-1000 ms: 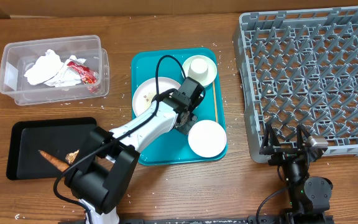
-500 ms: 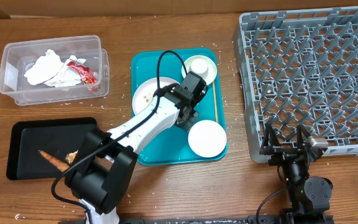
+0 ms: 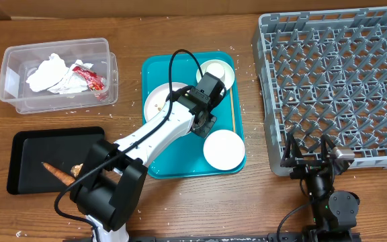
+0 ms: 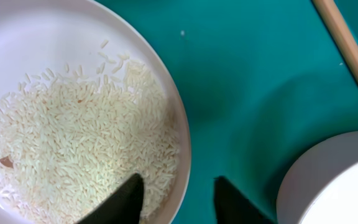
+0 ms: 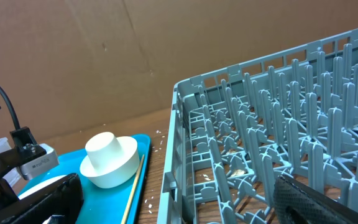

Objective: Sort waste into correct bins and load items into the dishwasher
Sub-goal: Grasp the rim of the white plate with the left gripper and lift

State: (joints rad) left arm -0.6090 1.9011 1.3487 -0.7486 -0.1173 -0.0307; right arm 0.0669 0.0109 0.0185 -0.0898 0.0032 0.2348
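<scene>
A white plate (image 4: 42,37) strewn with rice grains (image 4: 79,149) lies on the teal tray (image 4: 247,81). My left gripper (image 4: 178,186) is open astride the plate's right rim, one finger over the rice, the other over the tray; overhead, the left gripper (image 3: 200,124) sits mid-tray. An upturned white bowl (image 3: 224,149) lies close by, a small white cup (image 3: 218,72) stands farther back, and a wooden stick (image 3: 232,111) lies along the tray's right side. The clear tub (image 3: 56,74) holds napkins and a red wrapper. The black tray (image 3: 32,151) holds a carrot piece. My right gripper (image 3: 311,153) rests open by the grey dish rack (image 3: 341,81).
The left arm's cable arcs over the teal tray (image 3: 180,168). The rack's near-left corner (image 5: 185,124) stands right beside the tray and stick (image 5: 132,186). Rice grains are scattered on the wooden table around the tray. A cardboard wall closes off the back.
The left gripper has shifted slightly toward the far side of the tray and its jaws have opened at the plate's rim. The right arm has not moved.
</scene>
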